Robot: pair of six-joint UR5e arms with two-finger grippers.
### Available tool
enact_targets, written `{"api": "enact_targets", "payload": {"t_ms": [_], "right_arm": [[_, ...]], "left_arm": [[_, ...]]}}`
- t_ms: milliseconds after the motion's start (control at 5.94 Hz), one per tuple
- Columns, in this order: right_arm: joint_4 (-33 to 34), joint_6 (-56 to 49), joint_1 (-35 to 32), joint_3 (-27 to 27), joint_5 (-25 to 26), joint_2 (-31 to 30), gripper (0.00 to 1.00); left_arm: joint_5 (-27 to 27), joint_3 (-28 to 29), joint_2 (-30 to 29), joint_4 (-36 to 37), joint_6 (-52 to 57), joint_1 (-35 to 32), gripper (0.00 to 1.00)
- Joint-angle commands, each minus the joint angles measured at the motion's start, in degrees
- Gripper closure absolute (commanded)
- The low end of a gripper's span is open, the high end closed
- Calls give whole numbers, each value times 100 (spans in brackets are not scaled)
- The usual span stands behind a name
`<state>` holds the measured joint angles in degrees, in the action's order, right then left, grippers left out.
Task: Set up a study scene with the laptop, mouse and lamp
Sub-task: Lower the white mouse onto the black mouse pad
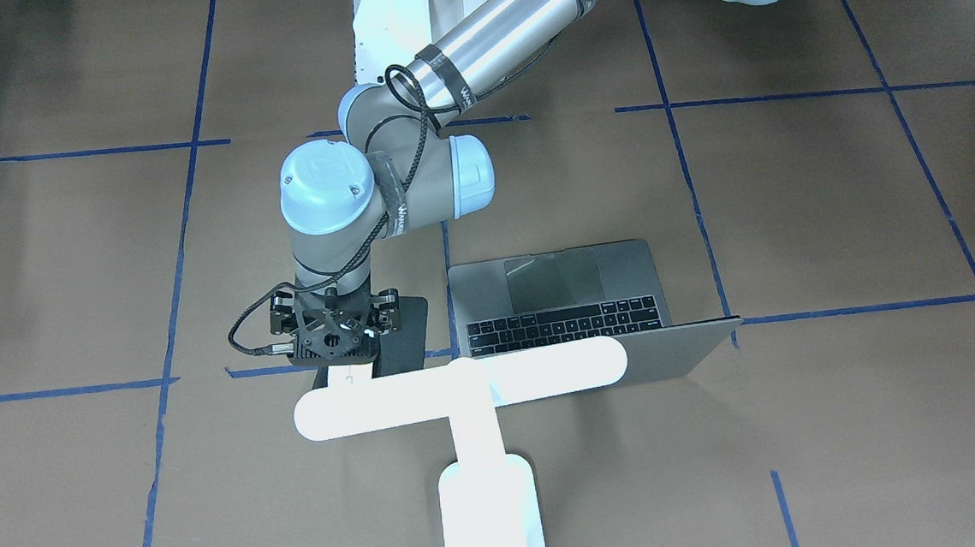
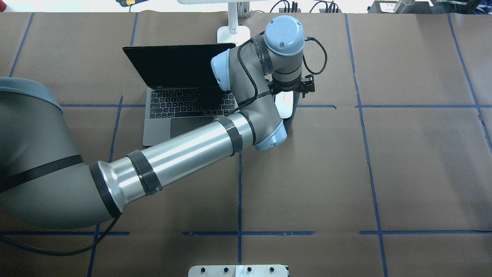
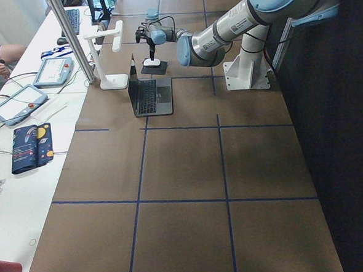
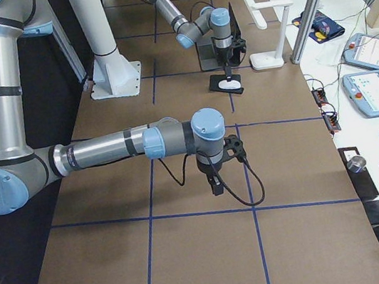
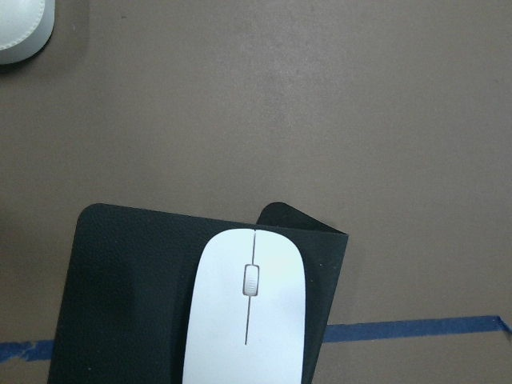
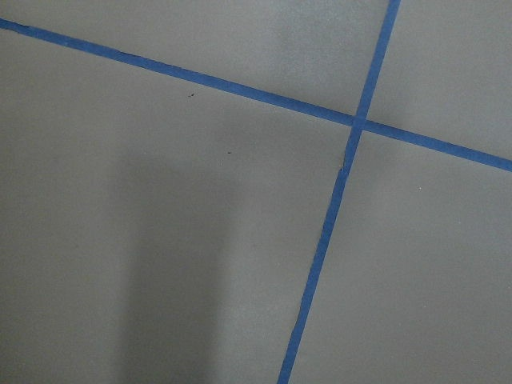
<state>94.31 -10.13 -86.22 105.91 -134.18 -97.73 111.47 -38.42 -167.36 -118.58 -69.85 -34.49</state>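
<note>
The left claw [image 2: 287,92] hangs straight over the mouse [image 5: 248,312]; its fingers are hidden, so open or closed cannot be told; the mouse lies on a black mat [image 5: 128,296], long axis pointing away from the robot, just beside the laptop [image 2: 184,104]; the lamp [image 1: 461,387] stands beyond; the right claw [image 4: 214,180], state likewise untellable, is well apart; the left arm is judged nearer.
</note>
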Motion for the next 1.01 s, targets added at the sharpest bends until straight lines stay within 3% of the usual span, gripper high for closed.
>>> {"api": "enact_targets", "payload": {"t_ms": [0,337,842], "right_arm": [[0,2,0,0,15,0,0],[9,98,0,9,6,0,0],[0,143,0,9,6,0,0]], "left_arm": [[260,-1195,813,368,16,-162,0],[296,-3485,2139,1707,1004,-225,0],[314,-6021,4021,2934,2322,-540,0]]}}
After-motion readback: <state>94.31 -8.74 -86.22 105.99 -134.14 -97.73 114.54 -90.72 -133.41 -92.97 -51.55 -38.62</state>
